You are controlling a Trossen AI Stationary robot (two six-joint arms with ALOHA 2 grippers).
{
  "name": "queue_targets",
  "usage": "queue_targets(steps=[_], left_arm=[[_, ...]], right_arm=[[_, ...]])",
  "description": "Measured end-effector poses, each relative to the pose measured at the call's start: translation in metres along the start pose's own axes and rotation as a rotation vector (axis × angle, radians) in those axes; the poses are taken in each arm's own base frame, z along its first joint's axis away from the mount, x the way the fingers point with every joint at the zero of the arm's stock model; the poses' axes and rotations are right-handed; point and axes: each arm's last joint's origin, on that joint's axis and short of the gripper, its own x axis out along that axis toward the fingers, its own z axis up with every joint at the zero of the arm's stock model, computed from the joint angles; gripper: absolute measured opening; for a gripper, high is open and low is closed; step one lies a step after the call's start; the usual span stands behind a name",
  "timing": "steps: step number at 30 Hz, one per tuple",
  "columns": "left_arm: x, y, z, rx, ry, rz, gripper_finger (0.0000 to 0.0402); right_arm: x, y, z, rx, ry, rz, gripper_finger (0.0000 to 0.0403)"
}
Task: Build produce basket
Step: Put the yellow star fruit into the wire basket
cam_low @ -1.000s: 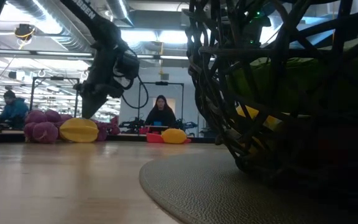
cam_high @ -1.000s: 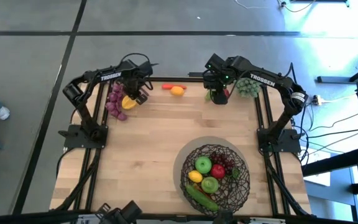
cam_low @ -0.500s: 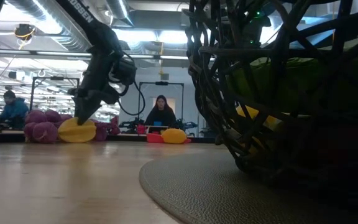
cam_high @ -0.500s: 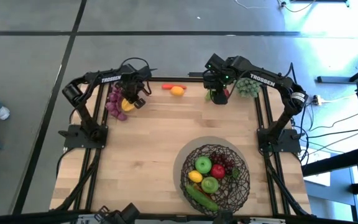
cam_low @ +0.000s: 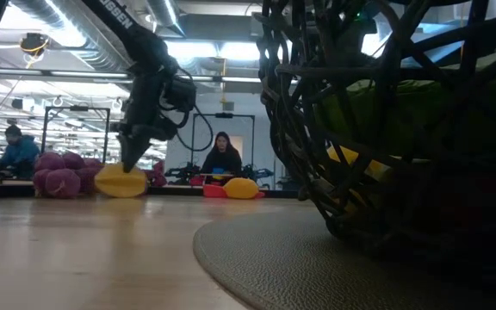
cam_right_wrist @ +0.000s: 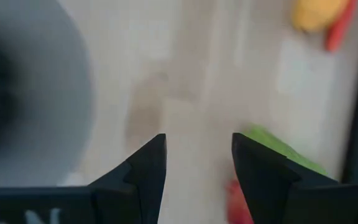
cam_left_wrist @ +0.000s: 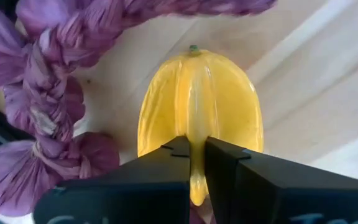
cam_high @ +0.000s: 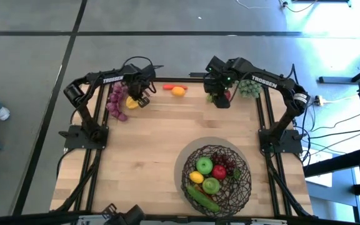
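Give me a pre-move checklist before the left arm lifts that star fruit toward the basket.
1. Left claw grip on the star fruit: ok, the fingers pinch its near tip with only a narrow gap between them.
2. Star fruit free of the purple onions: cannot tell, they lie right beside it.
3. Star fruit off the table: not ok, the low view shows it resting on the wood.
4. Basket has room: ok, fruit fills only part of the bowl.
5. Right claw out of the path: ok, it is open at the far edge, away from the basket.
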Motion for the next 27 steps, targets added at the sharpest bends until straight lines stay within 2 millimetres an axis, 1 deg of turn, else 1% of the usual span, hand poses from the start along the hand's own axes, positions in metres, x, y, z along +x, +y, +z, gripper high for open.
queue_targets(steps=[6,10,13,15,20,22,27], left_arm=[[-0.023,-0.013,0.003,0.054,-0.074,-0.072,0.0002],[-0.046,-0.027,0.0,0.113,-0.149,-0.119,0.0002],[-0.066,-0.041,-0.003,0.164,-0.205,-0.193,0.0001],[-0.082,-0.053,-0.006,0.193,-0.254,-0.259,0.0001],[-0.123,-0.093,-0.013,0.248,-0.359,-0.351,0.0001],[-0.142,-0.11,-0.015,0.263,-0.432,-0.391,0.0001],[-0.18,-0.15,-0.025,0.282,-0.595,-0.52,0.0001]], right_arm=[[-0.022,0.015,-0.001,-0.012,-0.144,0.118,0.0177],[-0.043,0.028,-0.005,-0.032,-0.193,0.108,0.0177],[-0.058,0.038,-0.007,-0.056,-0.227,0.084,0.0177],[-0.068,0.047,-0.008,-0.074,-0.25,0.07,0.0177],[-0.089,0.068,-0.014,-0.097,-0.286,0.057,0.0177],[-0.095,0.075,-0.018,-0.106,-0.288,0.059,0.0177],[-0.108,0.093,-0.023,-0.156,-0.31,0.046,0.0177]])
